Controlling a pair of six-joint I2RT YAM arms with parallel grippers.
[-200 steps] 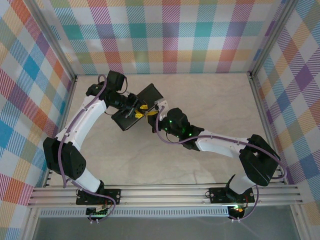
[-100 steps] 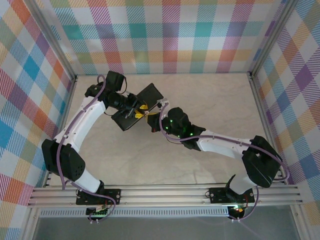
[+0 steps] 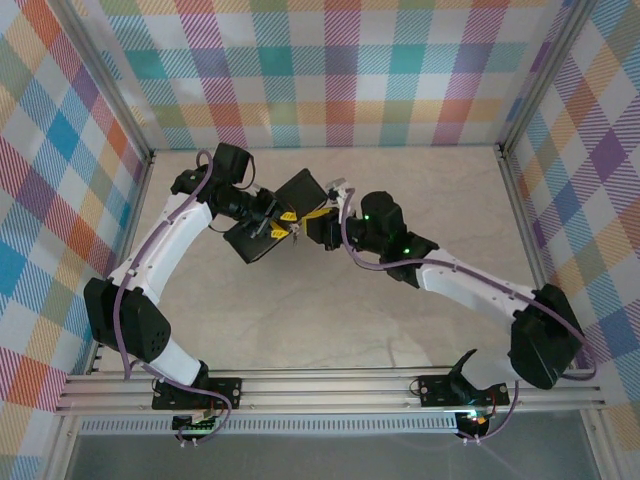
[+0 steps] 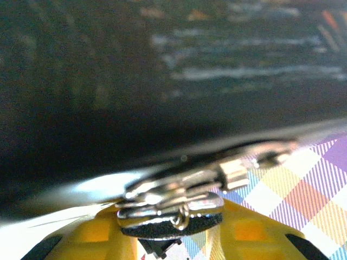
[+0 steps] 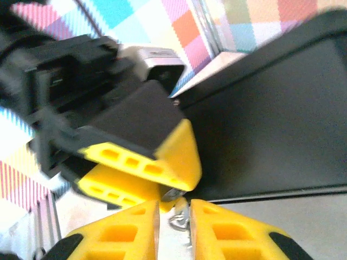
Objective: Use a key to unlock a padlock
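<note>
A black box lies tilted on the pale table. My left gripper is at the box's right edge, shut on a small silver metal piece that looks like the padlock. A thin wire ring hangs under this piece. The box looms dark above it. My right gripper faces the left one tip to tip. In the right wrist view its jaws stand slightly apart around the key, a small ring with thin silver bits. They sit just below the left gripper's yellow fingers.
Plaid walls close in the table on three sides, with aluminium posts at the corners. A rail with both arm bases runs along the near edge. Bare tabletop lies between the arms.
My right gripper has risen a little beside the left gripper's tips, and its jaws have parted from shut. The left arm and the box have stayed put.
</note>
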